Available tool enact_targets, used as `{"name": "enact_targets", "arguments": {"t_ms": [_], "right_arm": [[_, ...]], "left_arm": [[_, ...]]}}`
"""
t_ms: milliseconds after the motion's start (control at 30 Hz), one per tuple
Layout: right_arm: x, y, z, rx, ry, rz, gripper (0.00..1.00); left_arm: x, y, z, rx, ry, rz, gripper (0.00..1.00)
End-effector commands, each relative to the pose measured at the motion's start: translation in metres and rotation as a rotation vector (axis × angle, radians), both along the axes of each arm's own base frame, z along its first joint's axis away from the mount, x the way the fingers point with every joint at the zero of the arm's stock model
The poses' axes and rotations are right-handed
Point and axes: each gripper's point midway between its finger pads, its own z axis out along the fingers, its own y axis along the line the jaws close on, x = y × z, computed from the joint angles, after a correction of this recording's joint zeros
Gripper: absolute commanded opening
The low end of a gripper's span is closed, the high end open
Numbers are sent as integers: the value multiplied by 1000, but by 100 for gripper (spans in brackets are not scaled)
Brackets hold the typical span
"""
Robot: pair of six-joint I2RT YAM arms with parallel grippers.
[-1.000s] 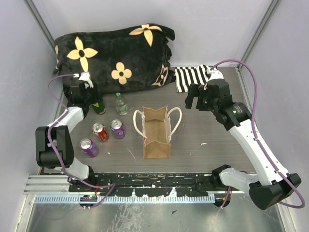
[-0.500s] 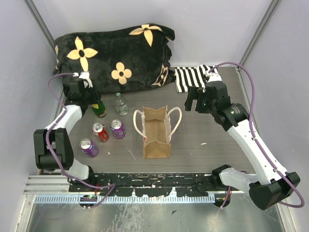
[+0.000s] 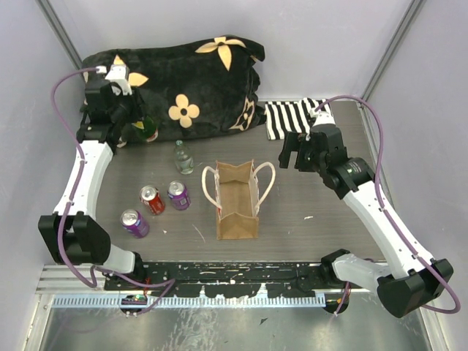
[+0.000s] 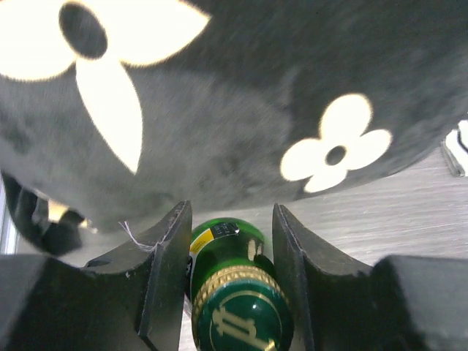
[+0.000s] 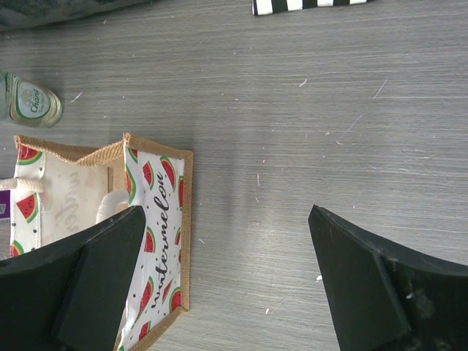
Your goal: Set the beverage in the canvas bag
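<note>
My left tool [image 4: 230, 223] grips the green bottle [image 4: 235, 292], upper left: carrying step. Next, swing it over the bag [image 3: 236, 199]; my right tool [image 5: 227, 256] hangs released nearby.

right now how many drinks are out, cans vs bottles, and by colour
cans: 3 (red can, far purple can, near purple can)
bottles: 2 (green bottle clamped in the left gripper, clear bottle)
total: 5
</note>
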Motion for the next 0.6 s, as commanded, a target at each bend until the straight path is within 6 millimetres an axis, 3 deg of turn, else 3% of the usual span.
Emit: {"name": "enact_targets", "arguments": {"t_ms": [0, 133, 300, 400, 567], "right_arm": [[6, 4, 14, 46, -65, -7, 100], [6, 4, 14, 55, -68, -7, 100], [2, 3, 14, 61, -71, -10, 100], [0, 2, 15, 64, -78, -13, 100], [-4, -1, 19, 66, -88, -16, 100]], "left_arm": [[-12, -45, 113, -57, -235, -144, 0], [-27, -104, 154, -144, -255, -306, 0], [-57, -182, 177, -213, -252, -515, 0], [-77, -221, 174, -240, -223, -634, 0], [-106, -267, 142, -236, -155, -755, 0]]}}
